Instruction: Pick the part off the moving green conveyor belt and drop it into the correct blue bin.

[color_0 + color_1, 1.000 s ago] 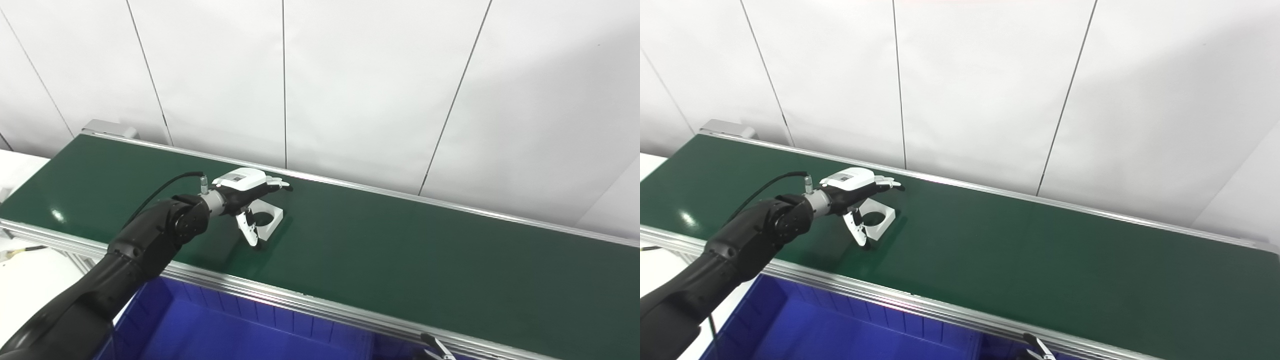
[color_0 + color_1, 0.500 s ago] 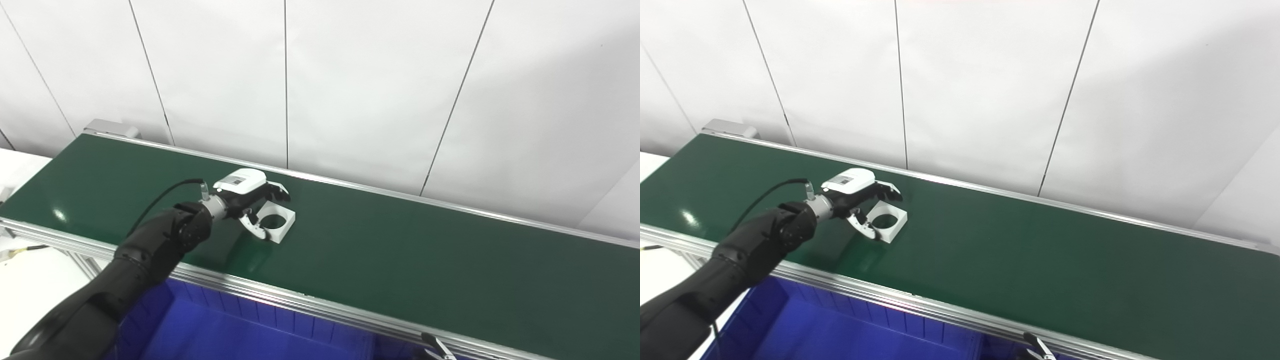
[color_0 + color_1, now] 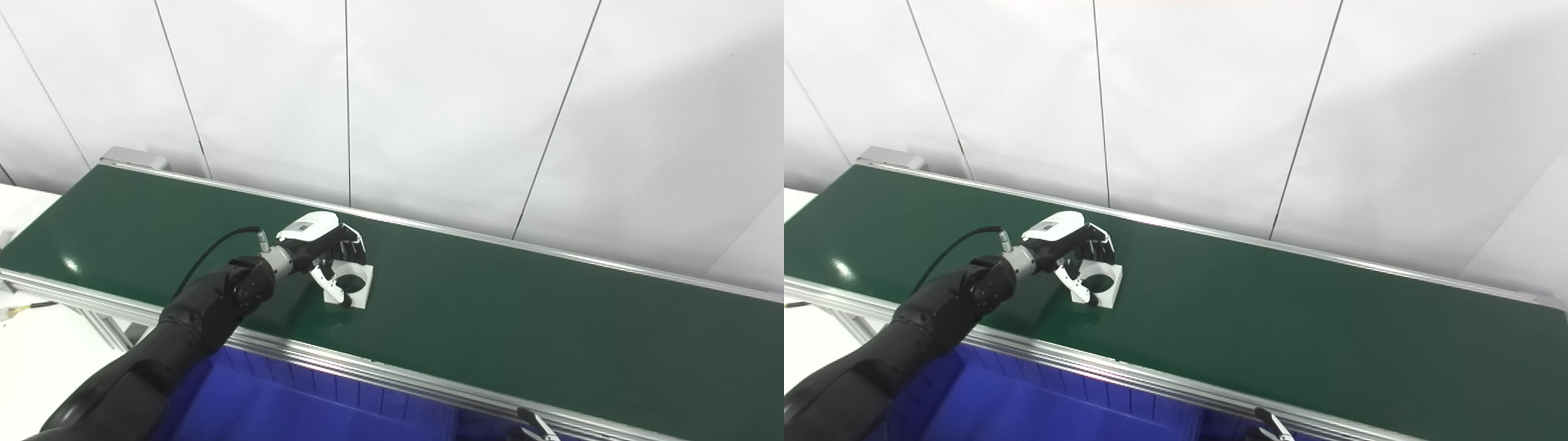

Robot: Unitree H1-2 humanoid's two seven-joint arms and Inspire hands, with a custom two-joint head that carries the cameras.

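Note:
The part (image 3: 362,296) is a white square block with a round hole, lying on the green conveyor belt (image 3: 520,324) left of its middle. My left hand (image 3: 323,246) is over it, with the fingers curled down on its far edge and the thumb (image 3: 331,283) pressed on its near side, so the hand is closed around it. The part still rests on the belt. Of my right hand only a fingertip (image 3: 534,424) shows at the bottom edge, so its state is hidden.
A blue bin (image 3: 294,410) with ribbed walls sits below the belt's near aluminium rail (image 3: 398,378). White wall panels stand right behind the belt. A white tabletop (image 3: 37,349) lies at the far left.
The part has ridden the belt to the right and my left hand followed it. The fingers, spread a second ago, have curled down and the thumb has closed in on the part.

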